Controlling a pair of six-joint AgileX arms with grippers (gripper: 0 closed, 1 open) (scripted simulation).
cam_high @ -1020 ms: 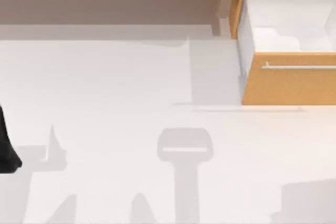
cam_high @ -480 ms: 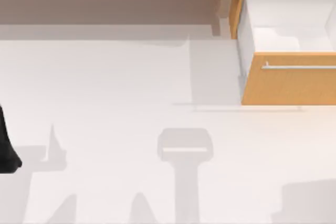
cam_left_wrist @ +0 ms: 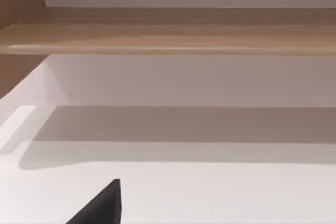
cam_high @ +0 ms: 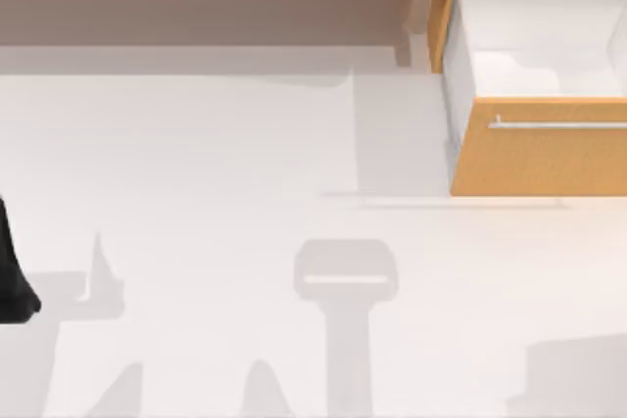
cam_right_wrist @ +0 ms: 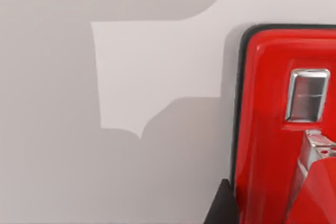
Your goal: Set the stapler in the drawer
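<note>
Right wrist view: red stapler (cam_right_wrist: 262, 129) lies on white surface (cam_right_wrist: 105, 171).

Red stapler (cam_right_wrist: 262, 129) with silver metal parts, lying on white surface (cam_right_wrist: 157, 66), grey shadows

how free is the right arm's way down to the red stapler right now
Probably free. In the right wrist view the red stapler lies close below on bare white table, with nothing lying over it. A dark fingertip shows at its edge.
</note>
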